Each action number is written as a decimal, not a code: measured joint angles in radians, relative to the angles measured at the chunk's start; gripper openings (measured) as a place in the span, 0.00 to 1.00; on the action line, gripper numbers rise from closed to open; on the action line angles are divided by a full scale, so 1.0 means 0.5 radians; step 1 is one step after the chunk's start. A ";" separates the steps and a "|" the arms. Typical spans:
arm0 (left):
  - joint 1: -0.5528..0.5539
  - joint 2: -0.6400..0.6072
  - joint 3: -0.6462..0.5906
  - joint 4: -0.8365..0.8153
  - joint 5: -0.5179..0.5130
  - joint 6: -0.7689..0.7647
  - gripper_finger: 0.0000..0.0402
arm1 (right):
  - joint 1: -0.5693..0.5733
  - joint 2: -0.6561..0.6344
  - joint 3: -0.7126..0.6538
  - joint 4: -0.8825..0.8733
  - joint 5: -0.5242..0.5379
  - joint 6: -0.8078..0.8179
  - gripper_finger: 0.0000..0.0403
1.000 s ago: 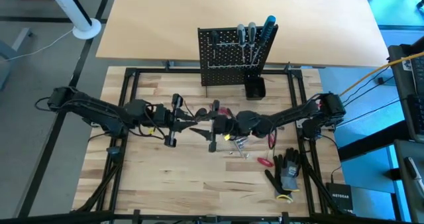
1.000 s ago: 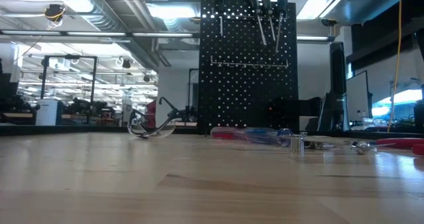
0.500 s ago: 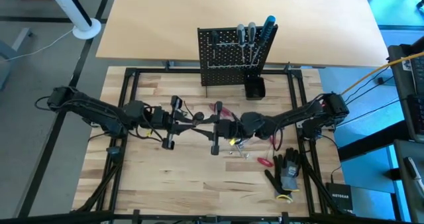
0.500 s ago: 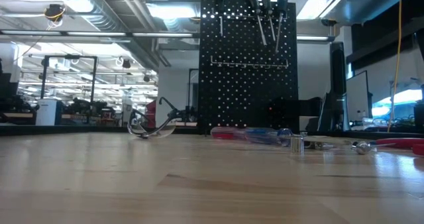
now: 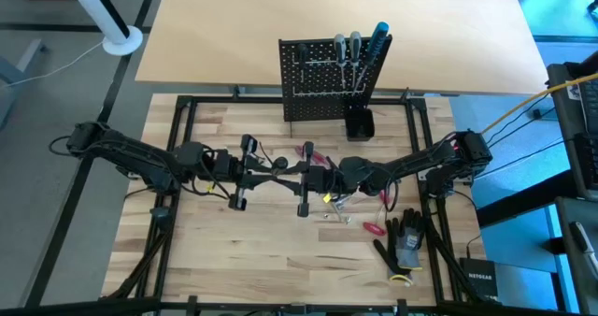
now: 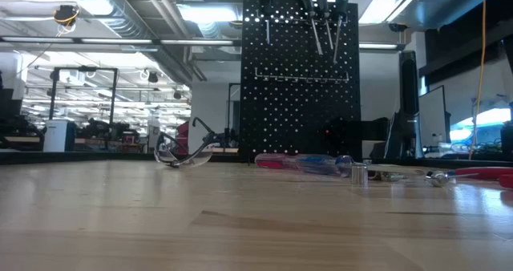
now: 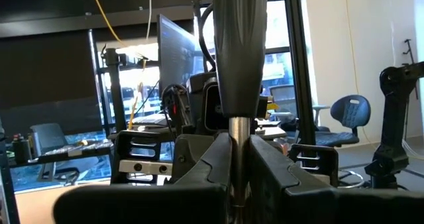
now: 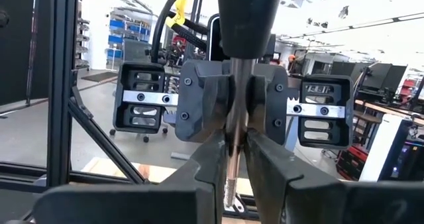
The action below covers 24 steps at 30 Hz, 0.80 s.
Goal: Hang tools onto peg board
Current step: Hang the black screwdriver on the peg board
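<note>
A grey-handled screwdriver (image 7: 240,45) stands upright in the air over the middle of the table, handle up and thin metal shaft down. My left gripper (image 7: 240,184) and my right gripper (image 8: 233,164) meet there, facing each other, the left shut on the shaft, the right still closing on it; from above they show as left gripper (image 5: 280,173) and right gripper (image 5: 316,178). The black peg board (image 5: 322,82) stands upright at the far edge, with grey-handled screwdrivers and a blue-handled one (image 5: 377,40) hanging on it. My left gripper pinches the screwdriver's shaft (image 7: 238,151) between its two fingers, just below the handle. The fingers come about level from the table's left and lie across the shaft. The tool stands upright, clear of the table. My right gripper is closing on the shaft's lower part (image 8: 233,151) between its two fingers, coming about level from the table's right, across the shaft. The shaft's tip (image 8: 228,197) shows just below the fingers. The left gripper's fingers (image 8: 212,111) hold the shaft right behind.
A small black cup (image 5: 360,124) stands at the board's foot. Red-handled tools (image 5: 313,155) (image 5: 374,228), small metal bits (image 5: 336,213) and black gloves (image 5: 404,246) lie on the right half. Safety glasses (image 6: 180,155) and a red-and-blue screwdriver (image 6: 304,163) lie before the board.
My right gripper has edged away from my left gripper and is closing on the screwdriver's shaft. The screwdriver stays upright in the left gripper's hold.
</note>
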 joint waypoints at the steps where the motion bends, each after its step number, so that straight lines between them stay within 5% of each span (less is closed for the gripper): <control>1: 0.000 0.000 0.000 0.000 0.000 0.000 0.05 | 0.000 0.000 0.000 0.003 0.001 0.001 0.15; 10: 0.000 -0.005 0.000 0.016 0.002 0.015 0.06 | 0.000 0.000 -0.003 0.007 -0.001 0.002 0.02; 24: 0.001 0.000 0.000 -0.019 -0.002 -0.022 0.14 | 0.002 0.000 -0.003 -0.023 0.003 -0.017 0.00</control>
